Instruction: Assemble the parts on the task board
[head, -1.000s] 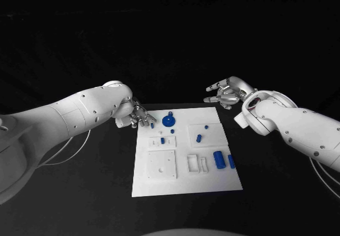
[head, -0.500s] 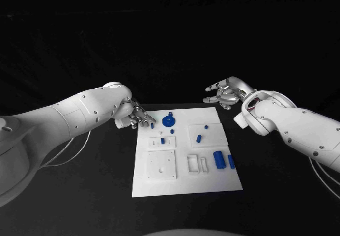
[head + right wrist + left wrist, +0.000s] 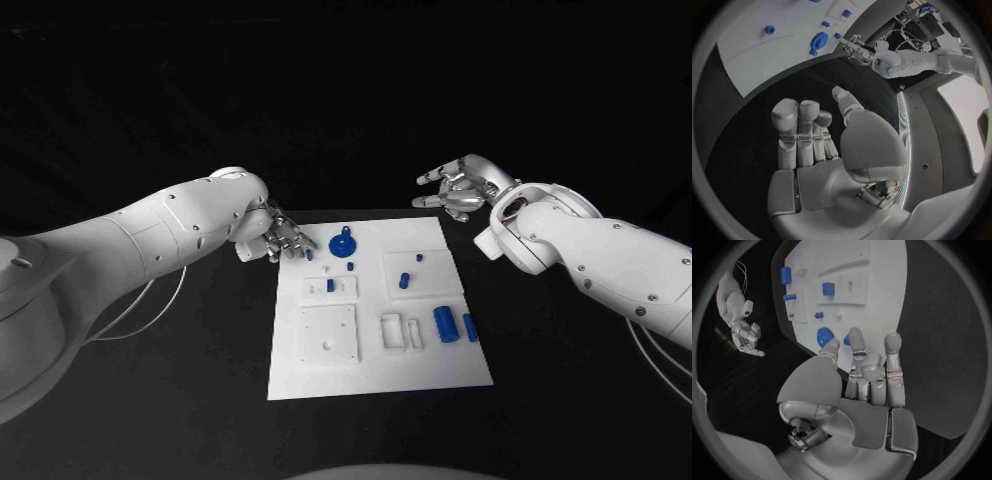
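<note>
White task board (image 3: 378, 375) lies mid-table (image 3: 144, 400), with bare black surface all round its edges. Your left robot hand (image 3: 283, 240) hovers at its eleven o'clock corner, fingers apart, holding nothing. Your right robot hand (image 3: 459, 189) hangs at one o'clock, spread and empty.

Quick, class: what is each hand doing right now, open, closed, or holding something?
Left hand: open, fingers extended at the white task board's far edge, holding nothing.
Right hand: open, fingers apart above the black table, holding nothing.
</note>
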`<state>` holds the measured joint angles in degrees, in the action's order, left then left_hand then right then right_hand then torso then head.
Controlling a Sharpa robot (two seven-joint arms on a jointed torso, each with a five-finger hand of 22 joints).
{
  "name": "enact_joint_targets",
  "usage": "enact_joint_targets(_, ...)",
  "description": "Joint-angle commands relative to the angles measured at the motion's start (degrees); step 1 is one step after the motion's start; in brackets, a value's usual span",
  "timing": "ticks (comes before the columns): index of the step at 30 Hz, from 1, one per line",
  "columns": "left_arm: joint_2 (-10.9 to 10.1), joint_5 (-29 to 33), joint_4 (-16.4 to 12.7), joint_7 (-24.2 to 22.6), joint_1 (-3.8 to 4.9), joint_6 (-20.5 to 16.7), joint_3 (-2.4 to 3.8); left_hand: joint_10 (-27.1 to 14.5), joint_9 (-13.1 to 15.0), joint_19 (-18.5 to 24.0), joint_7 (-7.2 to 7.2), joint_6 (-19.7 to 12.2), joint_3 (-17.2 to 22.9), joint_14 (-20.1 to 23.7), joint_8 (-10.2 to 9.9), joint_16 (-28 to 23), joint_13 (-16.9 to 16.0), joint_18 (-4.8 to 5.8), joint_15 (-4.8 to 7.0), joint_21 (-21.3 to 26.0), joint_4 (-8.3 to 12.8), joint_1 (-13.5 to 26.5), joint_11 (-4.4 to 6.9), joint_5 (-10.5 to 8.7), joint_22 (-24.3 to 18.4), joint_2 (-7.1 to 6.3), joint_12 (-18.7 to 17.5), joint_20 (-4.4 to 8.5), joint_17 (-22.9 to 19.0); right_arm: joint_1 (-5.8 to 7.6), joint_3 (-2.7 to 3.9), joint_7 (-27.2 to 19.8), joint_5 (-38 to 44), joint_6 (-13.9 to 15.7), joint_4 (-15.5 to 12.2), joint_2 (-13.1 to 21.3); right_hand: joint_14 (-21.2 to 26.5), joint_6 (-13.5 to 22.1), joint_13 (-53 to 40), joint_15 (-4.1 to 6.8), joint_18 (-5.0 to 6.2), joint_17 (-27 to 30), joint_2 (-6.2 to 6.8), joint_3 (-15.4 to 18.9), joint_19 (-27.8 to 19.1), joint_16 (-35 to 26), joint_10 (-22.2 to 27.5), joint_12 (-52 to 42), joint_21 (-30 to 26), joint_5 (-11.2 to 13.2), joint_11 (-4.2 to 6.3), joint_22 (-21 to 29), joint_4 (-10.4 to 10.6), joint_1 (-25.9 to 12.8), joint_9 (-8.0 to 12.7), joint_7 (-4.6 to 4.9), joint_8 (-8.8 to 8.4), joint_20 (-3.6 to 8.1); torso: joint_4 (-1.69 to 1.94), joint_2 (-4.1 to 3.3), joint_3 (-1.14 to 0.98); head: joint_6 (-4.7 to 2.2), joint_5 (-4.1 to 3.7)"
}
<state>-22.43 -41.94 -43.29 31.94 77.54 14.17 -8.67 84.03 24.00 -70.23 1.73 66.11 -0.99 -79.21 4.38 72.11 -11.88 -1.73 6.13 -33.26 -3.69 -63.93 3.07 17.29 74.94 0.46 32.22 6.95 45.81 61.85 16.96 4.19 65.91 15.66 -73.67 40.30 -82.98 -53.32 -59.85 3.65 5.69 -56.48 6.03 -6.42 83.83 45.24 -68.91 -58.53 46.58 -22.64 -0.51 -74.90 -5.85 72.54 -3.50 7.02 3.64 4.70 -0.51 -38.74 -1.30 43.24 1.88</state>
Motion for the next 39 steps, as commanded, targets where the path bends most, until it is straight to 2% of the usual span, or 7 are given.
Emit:
enact_joint_targets(1, 0.2, 1.1, 0.2, -1.0, -0.03, 0.9, 0.01, 2.6, 0.0, 0.3, -0.01, 0.3, 0.0, 0.3, -0.2, 0.3, 0.0, 0.13, -0.09, -0.4, 0.4, -0.2, -0.36, -0.1, 1.1, 0.64, 0.1, 0.14, 0.0, -0.01, 0.05, -0.5, 0.1, 0.1, -0.1, -0.1, -0.1, 0.0, 0.0, 0.1, 0.41, -0.1, -0.2, -0.1, 3.6, -0.2, 0.3, 0.0, -0.2, -0.4, -0.07, -4.4, -0.2, -0.2, 0.0, 0.13, -0.18, 0.08, 0.04, 0.03, -0.01, 0.02, -0.06)
enact_joint_targets(20, 0.6, 1.2, 0.8, -1.3, -0.07, 1.5, 0.01, 2.6, 0.0, 0.4, -0.15, 0.5, 0.0, 0.2, -0.2, 0.6, -0.1, 0.11, -0.15, -0.4, 2.0, -1.5, -0.29, -0.66, 1.1, 1.85, 0.4, 0.06, 0.3, -0.01, 0.07, -0.5, 0.1, 0.0, -0.1, -0.2, -0.1, -0.1, 0.1, 0.11, 0.4, -0.2, -0.25, -0.2, 3.6, -0.3, 0.3, -0.1, -0.2, -0.3, -0.06, -4.4, -0.4, -0.2, -0.1, 0.12, -0.17, 0.09, 0.03, 0.04, -0.02, -0.03, -0.12)
enact_joint_targets(33, 0.7, 1.3, 1.2, -1.3, -0.08, 1.5, 0.01, 2.6, 0.0, 0.4, -0.16, 0.6, -0.4, 0.2, -0.2, 0.7, -0.1, 0.09, -0.17, -0.5, 2.0, -1.5, -0.3, -1.1, 1.1, 1.68, 0.5, 0.04, 0.4, -0.01, 0.07, -0.4, 0.1, 0.0, -0.1, -0.2, -0.2, -0.1, 0.2, 0.11, 0.4, -0.4, -0.3, -0.3, 3.6, -0.4, 0.3, -0.2, -0.2, -0.3, -0.05, -4.4, -0.6, -0.2, -0.1, 0.12, -0.17, 0.09, 0.05, 0.02, -0.02, 0.05, -0.15)
enact_joint_targets(39, 1.0, 1.3, 1.6, -1.3, -0.51, 1.5, 0.0, 2.6, 0.2, 0.3, -0.26, 0.8, -0.6, 0.0, -0.1, 0.9, -0.1, 0.07, -0.15, -0.5, 1.9, -1.4, -0.23, -1.11, 1.1, 1.82, 0.6, 0.04, 0.7, -0.01, 0.07, -0.4, 0.1, 0.0, -0.1, -0.2, -0.2, -0.1, 0.2, 0.11, 0.4, -0.4, -0.3, -0.3, 3.6, -0.4, 0.3, -0.2, -0.2, -0.3, -0.05, -4.4, -0.6, -0.2, -0.1, 0.12, -0.17, 0.09, -0.04, -0.03, 0.03, 0.03, -0.21)
